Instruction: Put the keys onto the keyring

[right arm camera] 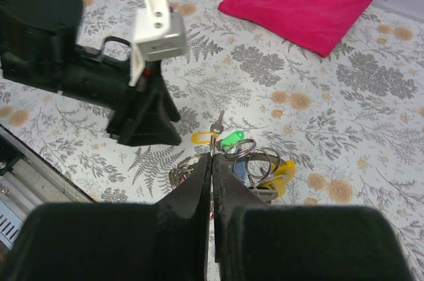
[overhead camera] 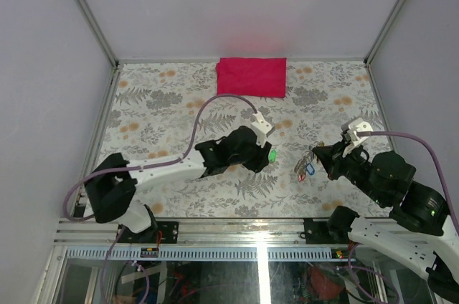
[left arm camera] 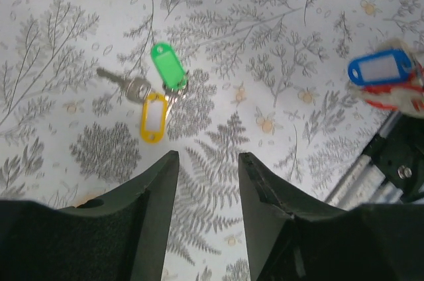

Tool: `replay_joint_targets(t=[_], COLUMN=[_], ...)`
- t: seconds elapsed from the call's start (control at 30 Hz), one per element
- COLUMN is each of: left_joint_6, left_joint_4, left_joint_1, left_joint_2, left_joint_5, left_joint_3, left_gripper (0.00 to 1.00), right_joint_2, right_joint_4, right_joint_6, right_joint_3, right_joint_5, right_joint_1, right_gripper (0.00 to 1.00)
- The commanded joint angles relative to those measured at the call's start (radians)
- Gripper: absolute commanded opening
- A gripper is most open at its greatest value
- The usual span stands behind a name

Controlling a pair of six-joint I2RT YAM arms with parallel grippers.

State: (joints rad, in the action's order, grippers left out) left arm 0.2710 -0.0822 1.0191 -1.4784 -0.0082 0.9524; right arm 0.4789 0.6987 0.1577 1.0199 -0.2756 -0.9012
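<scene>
Your left tool [left arm camera: 207, 160] stands partly wide. Its two dark fingers [left arm camera: 156, 191] are apart, and only the leaf-patterned counter [left arm camera: 285, 42] shows between them. It holds nothing and hovers above the surface.

Just beyond its tips, two keys [left arm camera: 142, 89] lie flat on the counter, touching each other. One carries a green tag [left arm camera: 167, 65] and the other a yellow tag [left arm camera: 153, 116]. One silvery shaft points off to the left in the left wrist view.

Your right tool [right arm camera: 211, 162] has its jaws pressed tight together. The keyring [right arm camera: 255, 160], a set of thin silvery wire loops, sits right at its tips. From these views you cannot tell whether the wire is actually pinched between the jaws.

A small bunch of tags hangs with the ring. A blue tag [left arm camera: 376, 69] has a red tag [left arm camera: 397, 101] just under it, and a second yellow one shows at the ring's right side in the right wrist view.

From above, the two tools face each other near the middle front of the counter, close but apart. The loose keys are at the left tool's tip and the ring bunch is at the right tool's tip.

A red cloth [overhead camera: 252, 77] lies folded at the far edge, well apart from everything else.
</scene>
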Motion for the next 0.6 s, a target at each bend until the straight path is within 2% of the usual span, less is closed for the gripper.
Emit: replay_joint_targets(t=[0.0, 0.3, 0.47, 0.57], left_joint_6=[-0.05, -0.148, -0.268, -0.291], left_joint_4=[-0.007, -0.07, -0.07, -0.101], left_joint_1=[-0.012, -0.019, -0.028, -0.049], left_joint_2=[-0.144, -0.361, -0.414, -0.449], left_joint_5=[-0.011, 0.063, 0.118, 0.146], left_joint_3=[0.148, 0.311, 0.337, 0.384], left_gripper=[0.43, 0.43, 0.44, 0.44], right_joint_2=[-0.014, -0.02, -0.009, -0.006], right_joint_4=[0.011, 0.006, 0.011, 0.007], right_joint_6=[0.033, 0.051, 0.061, 0.066], right_joint_3=[0.051, 0.036, 0.031, 0.03], right_joint_5=[-0.051, -0.038, -0.027, -0.013], right_joint_1=[-0.002, -0.002, -0.002, -0.002], right_gripper=[0.0, 0.0, 0.0, 0.0])
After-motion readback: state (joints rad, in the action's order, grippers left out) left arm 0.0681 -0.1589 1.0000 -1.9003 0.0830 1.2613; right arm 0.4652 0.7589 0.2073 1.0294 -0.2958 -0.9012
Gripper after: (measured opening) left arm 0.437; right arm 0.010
